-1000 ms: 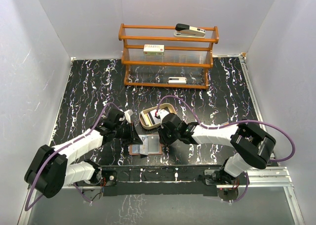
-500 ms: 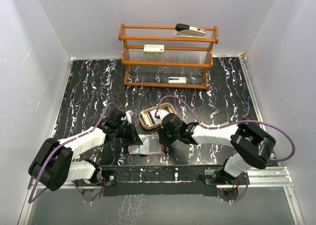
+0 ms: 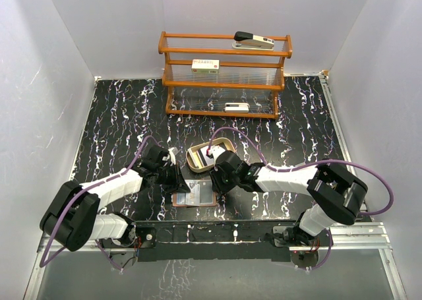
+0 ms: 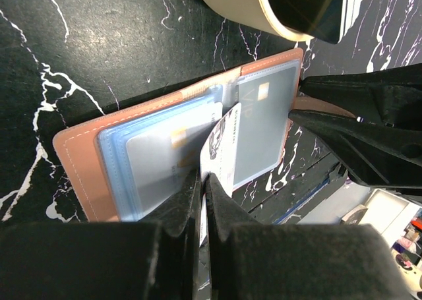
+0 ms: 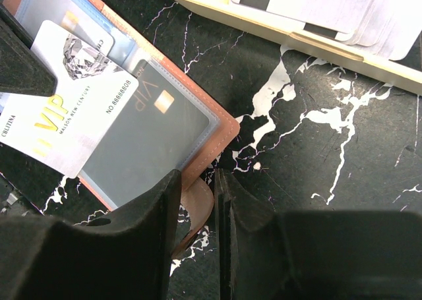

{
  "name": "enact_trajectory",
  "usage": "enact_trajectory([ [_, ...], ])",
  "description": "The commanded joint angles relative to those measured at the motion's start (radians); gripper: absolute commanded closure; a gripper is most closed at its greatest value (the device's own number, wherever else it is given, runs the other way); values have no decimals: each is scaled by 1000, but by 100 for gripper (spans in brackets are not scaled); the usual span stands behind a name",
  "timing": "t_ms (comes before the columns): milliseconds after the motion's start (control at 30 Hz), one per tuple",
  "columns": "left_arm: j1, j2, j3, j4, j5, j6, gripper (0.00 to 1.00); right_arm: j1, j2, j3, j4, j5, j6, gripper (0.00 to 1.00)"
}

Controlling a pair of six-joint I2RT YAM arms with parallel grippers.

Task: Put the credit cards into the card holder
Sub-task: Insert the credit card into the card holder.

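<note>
Our left tool (image 4: 203, 178) pinches the white card (image 4: 223, 142); we should slide it flat into the card holder (image 4: 76, 148), right tool (image 5: 196, 181) apparently clamping its edge.

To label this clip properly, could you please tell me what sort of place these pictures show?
Probably a staged robot test booth: plain white walls box in a black marbled tabletop, the left arm and right arm are bolted at its near edge, and a wooden rack holds props.

The white card (image 4: 224, 142) loses its lower end between the left fingers (image 4: 177, 206); the card holder (image 5: 158, 132) hides its tab between the right fingers (image 5: 148, 214).
</note>
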Motion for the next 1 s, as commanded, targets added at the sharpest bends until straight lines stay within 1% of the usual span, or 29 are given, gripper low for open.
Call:
enact_trajectory([
  [0,5,4,8,-35,-100,19,100,4,14,31,24,22,-3,74],
  [233,5,0,-15,-18,-97,-35,100,4,18,34,22,26,5,74],
  [333,4,0,-32,23,-84,-57,100,4,15,34,23,28,8,74],
  [400,5,13,-42,53,-67,-63,100,4,14,34,22,27,9,74],
  [533,5,39,-38,63,-63,-53,100,4,15,34,23,29,12,74],
  [767,5,6,-52,70,-99,-49,100,4,21,39,23,45,37,74],
  [967,5,-17,-80,87,-116,-67,100,4,34,43,40,23,75,74],
])
